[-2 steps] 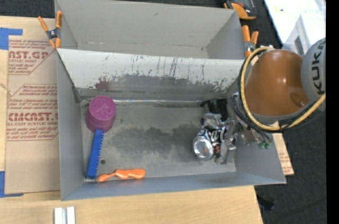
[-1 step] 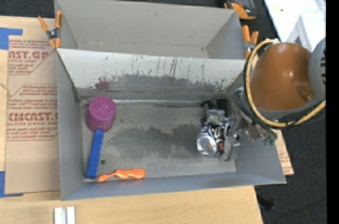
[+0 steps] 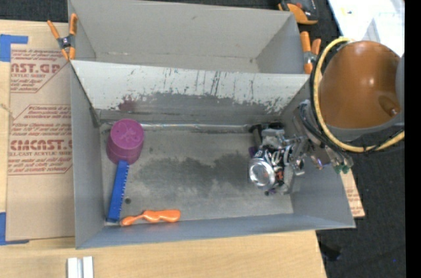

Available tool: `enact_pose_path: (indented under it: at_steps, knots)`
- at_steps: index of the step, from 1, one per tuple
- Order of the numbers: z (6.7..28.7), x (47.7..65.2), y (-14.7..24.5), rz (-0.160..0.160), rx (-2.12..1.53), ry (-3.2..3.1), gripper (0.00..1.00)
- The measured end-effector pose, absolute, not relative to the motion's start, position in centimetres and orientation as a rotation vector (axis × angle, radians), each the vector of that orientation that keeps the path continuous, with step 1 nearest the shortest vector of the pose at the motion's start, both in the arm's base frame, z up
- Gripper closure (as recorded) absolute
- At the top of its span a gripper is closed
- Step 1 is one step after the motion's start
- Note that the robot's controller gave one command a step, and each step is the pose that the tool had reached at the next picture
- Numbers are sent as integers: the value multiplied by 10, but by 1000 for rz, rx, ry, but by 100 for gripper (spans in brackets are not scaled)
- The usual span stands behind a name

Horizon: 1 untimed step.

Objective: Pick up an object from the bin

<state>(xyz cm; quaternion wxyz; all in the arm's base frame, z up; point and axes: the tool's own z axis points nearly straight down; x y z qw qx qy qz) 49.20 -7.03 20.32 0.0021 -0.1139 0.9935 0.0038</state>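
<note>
A KUKA arm's gripper (image 3: pixel 271 163) sits low over the right-hand end of the grey metal bin (image 3: pixel 197 83), close to the right wall, with bare floor under and beside it. Whether it is open or closed, and whether it has hold of anything, cannot be told from the knot of metal and wiring there. A shiny round piece shows at its lower edge, and it is unclear whether that belongs to the robot.

Every loose thing that can be made out lies toward the view's left, well apart from the gripper across the empty middle of the floor. A purple cup (image 3: pixel 125 140) stands near the left wall, toward the back. Just in front of it lies a blue toothed bar (image 3: pixel 118 192), its long axis running from the cup down toward the front wall. A thin orange piece (image 3: pixel 153 217) lies along the front wall, its long axis left to right, with one end by the foot of the blue bar and the other pointing back toward the arm.

By this layout the orange piece's free end is the nearest target. Any pick likely calls for a reach leftward across the bin, and the pick is not yet made.
</note>
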Motion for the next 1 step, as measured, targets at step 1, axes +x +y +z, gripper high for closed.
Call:
enact_pose_path:
  at_steps: [1]
  knots:
    - [227, 492, -70, 12, -358, 3116, 100]
